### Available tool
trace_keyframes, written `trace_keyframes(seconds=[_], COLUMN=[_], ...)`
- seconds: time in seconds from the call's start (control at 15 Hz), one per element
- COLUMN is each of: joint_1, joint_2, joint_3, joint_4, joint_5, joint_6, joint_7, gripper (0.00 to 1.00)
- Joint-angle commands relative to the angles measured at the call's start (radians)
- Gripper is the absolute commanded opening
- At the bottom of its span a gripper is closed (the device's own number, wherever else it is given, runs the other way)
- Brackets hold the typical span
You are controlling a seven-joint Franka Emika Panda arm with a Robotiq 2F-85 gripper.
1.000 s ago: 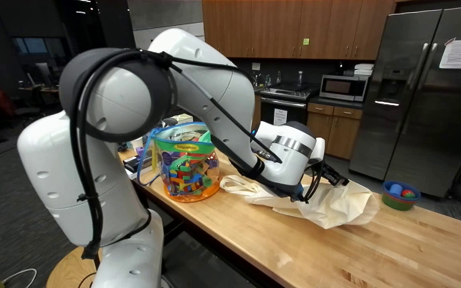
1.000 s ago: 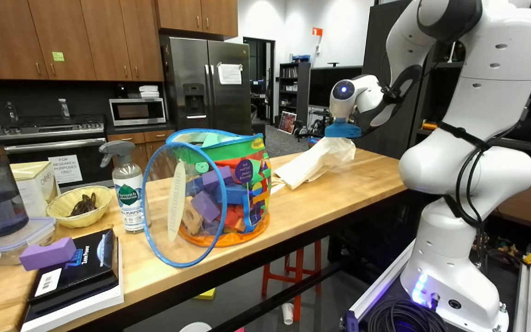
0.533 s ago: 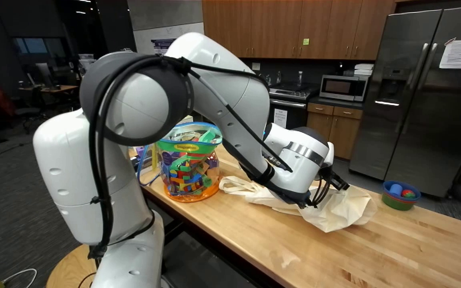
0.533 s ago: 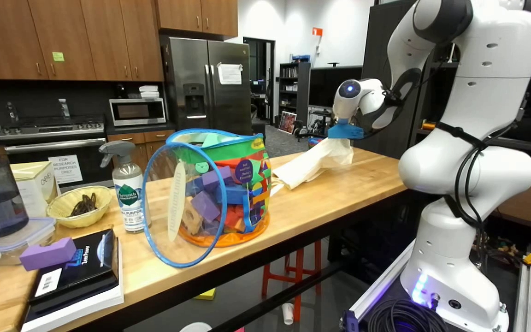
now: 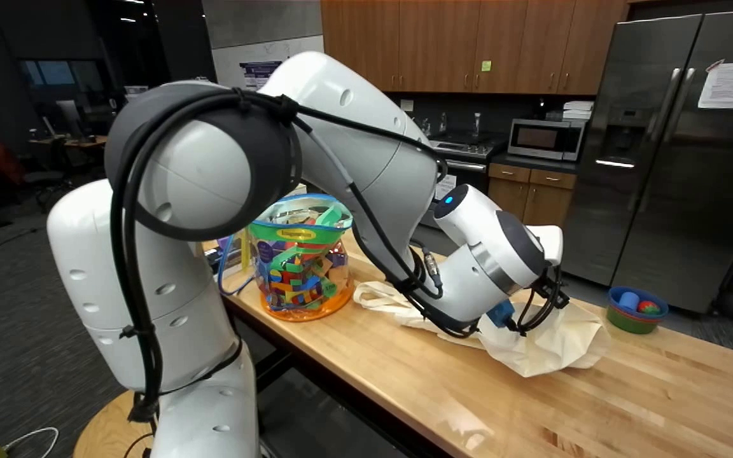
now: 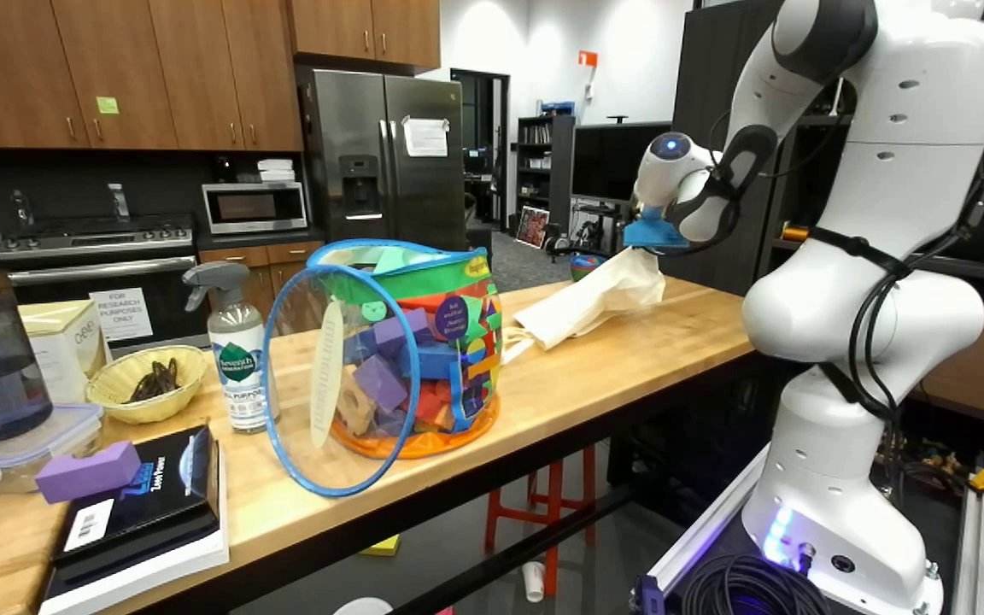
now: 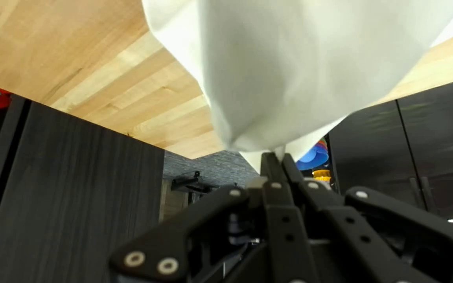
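Well, high-arched arm, claw tight on cloth.

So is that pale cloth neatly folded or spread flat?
Neither: the pale cloth is bunched on the table, with loose creases, and one bit is pinched in the gripper.

Glare on worktop in exterior view; floor at left dim. Rear wall brightly lit. Wrist view: cloth soft-focused, edges washed out.
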Motion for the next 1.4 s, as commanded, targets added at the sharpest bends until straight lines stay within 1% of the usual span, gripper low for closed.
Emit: trace_keyframes(seconds=[0.0,0.2,0.33,0.47,0.53,0.6,0.8,1.0,1.07,1.13,1.33], joint_1=[0.169,0.301,0.365,0.414,0.430,0.485,0.542,0.586,0.588,0.561,0.557], joint_2=[-0.030,-0.068,-0.108,-0.146,-0.165,-0.181,-0.214,-0.234,-0.234,-0.230,-0.220], joint_3=[-0.114,-0.160,-0.169,-0.168,-0.171,-0.207,-0.258,-0.310,-0.316,-0.292,-0.284], joint_4=[-0.048,-0.053,-0.029,-0.006,0.001,0.007,0.033,0.046,0.054,0.061,0.089], joint_5=[0.287,0.563,0.748,0.880,0.909,0.937,0.994,1.042,1.061,1.079,1.112], joint_6=[-0.058,-0.171,-0.279,-0.377,-0.405,-0.438,-0.525,-0.566,-0.578,-0.585,-0.595], joint_7=[-0.245,-0.452,-0.611,-0.779,-0.861,-0.939,-1.162,-1.384,-1.459,-1.504,-1.553], gripper=[0.01,0.01,0.01,0.01,0.01,0.01,0.01,0.01,0.01,0.01,0.01])
